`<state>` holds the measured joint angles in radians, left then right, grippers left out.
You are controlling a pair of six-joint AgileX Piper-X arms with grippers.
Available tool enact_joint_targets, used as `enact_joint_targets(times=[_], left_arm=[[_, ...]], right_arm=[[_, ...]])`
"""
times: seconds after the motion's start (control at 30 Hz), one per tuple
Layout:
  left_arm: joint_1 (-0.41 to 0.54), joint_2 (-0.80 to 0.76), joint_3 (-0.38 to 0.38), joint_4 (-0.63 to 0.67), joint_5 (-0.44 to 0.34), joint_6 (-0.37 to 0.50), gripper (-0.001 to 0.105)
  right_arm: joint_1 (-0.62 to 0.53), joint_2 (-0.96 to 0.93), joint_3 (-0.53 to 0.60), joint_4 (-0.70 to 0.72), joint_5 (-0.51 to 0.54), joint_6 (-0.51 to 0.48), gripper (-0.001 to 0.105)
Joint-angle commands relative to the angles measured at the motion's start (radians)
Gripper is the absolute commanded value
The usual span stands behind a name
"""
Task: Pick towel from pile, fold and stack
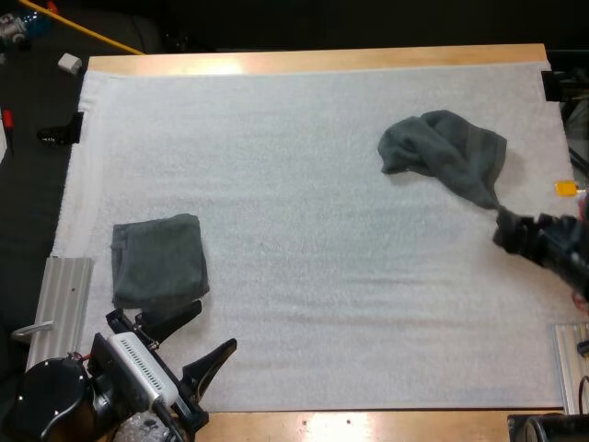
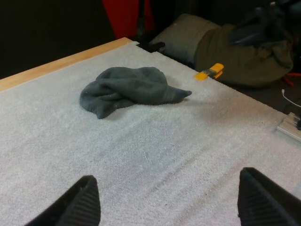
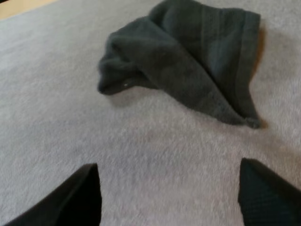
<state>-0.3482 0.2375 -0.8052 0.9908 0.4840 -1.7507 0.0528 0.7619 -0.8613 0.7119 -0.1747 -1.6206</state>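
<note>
Released and empty, my left hand (image 1: 213, 327) sits at the lower left of the high view, its fingers spread wide over the white mat (image 1: 304, 184). The folded towel (image 1: 158, 260) lies just beyond it and a little to its left, close to the nearer fingertip; I cannot tell whether they touch. Through the left wrist camera the same hand (image 2: 174, 207) is open over bare mat, with the crumpled towel (image 2: 127, 89) well apart from it, toward the far edge of the worktop (image 1: 313, 61).

At the right edge of the high view my right hand (image 1: 508, 230) points up and left at the crumpled towel (image 1: 446, 152), which lies in the upper right of the mat with one pointed corner trailing down toward the hand. From the right wrist camera that hand (image 3: 169, 197) is open too, holding nothing, and the crumpled towel (image 3: 188, 70) lies just ahead of the fingers with a strip of bare mat between.
</note>
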Motion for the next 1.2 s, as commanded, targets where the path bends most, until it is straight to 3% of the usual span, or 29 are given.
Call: enact_joint_targets(times=[0.0,0.2,0.53,0.9,0.97,1.17], left_arm=[[0.003,0.007,-0.002,-0.011,0.004,-0.005,0.061],[-0.006,0.015,-0.007,-0.007,0.004,-0.016,0.061],[-0.005,0.015,-0.005,-0.002,0.003,-0.016,0.061],[-0.004,0.012,-0.007,0.005,0.002,-0.024,0.061],[-0.004,0.011,-0.007,0.008,0.003,-0.023,0.061],[-0.004,0.012,-0.007,0.008,0.003,-0.024,0.06]], right_arm=[[0.003,0.118,-0.017,-0.092,0.022,0.048,0.06],[0.014,0.335,-0.055,-0.18,0.074,0.069,0.061],[0.027,0.887,-0.349,-0.191,0.168,0.068,0.061],[0.024,0.945,-0.347,-0.223,0.143,0.103,0.058],[0.025,0.951,-0.349,-0.222,0.139,0.115,0.047],[0.024,0.949,-0.348,-0.203,0.116,0.128,0.0]])
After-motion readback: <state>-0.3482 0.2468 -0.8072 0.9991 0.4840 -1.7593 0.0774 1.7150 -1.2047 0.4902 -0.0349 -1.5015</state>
